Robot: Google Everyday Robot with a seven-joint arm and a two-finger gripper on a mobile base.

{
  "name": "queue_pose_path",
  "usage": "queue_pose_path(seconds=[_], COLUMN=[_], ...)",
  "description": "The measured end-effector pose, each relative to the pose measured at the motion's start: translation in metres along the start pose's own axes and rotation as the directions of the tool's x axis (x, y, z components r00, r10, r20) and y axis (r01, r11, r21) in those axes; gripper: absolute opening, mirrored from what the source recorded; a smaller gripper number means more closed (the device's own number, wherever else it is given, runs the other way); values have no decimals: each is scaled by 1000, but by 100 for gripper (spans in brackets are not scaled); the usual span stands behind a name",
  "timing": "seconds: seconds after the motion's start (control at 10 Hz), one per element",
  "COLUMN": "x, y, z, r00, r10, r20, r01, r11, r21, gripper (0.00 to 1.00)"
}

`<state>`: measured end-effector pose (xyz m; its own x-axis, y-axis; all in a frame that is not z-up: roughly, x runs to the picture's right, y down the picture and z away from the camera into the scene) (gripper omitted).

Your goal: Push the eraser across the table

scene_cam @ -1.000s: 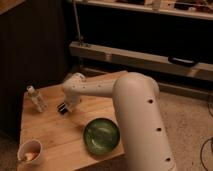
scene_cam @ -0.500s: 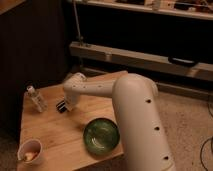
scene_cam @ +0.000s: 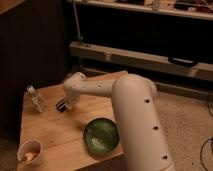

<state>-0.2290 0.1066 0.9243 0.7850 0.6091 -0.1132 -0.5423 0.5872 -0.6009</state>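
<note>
One pincer [scene_cam: 62,105] mid-table [scene_cam: 50,131], shut.

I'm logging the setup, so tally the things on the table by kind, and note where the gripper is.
Clear bottle: 1
Green bowl: 1
White cup: 1
Black eraser: 1
Total: 4 on the table
The gripper is low over the table's middle, right at the eraser, jaws shut.

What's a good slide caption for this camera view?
Robot arm's gripper reaches low over the table at the eraser, between a small bottle and a green bowl.
</note>
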Motion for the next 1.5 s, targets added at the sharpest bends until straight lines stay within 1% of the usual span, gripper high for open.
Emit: queue_pose_path(seconds=[0.2, 0.3, 0.4, 0.5, 0.8, 0.9, 1.1, 1.2, 1.3, 1.5], x=[0, -2, -10, -11, -11, -17, -49, -69, -78, -82], y=[0, -2, -3, -3, -3, -4, 1, 4, 4, 4], z=[0, 1, 4, 3, 2, 2, -1, -8, -13, -17], r00=[1000, 1000, 1000, 1000, 1000, 999, 996, 994, 993, 991], r10=[0, -4, -16, -23, -19, -34, -72, -89, -99, -113], r20=[-1, -2, 9, 12, 13, 16, 43, 60, 68, 69], r01=[0, 4, 16, 23, 19, 34, 72, 89, 98, 112], r11=[1000, 1000, 1000, 1000, 1000, 999, 997, 996, 995, 993], r21=[0, -6, -6, -1, -4, -2, 4, 10, 17, 22], gripper=[0, 0, 0, 0, 0, 0, 0, 0, 0, 0])
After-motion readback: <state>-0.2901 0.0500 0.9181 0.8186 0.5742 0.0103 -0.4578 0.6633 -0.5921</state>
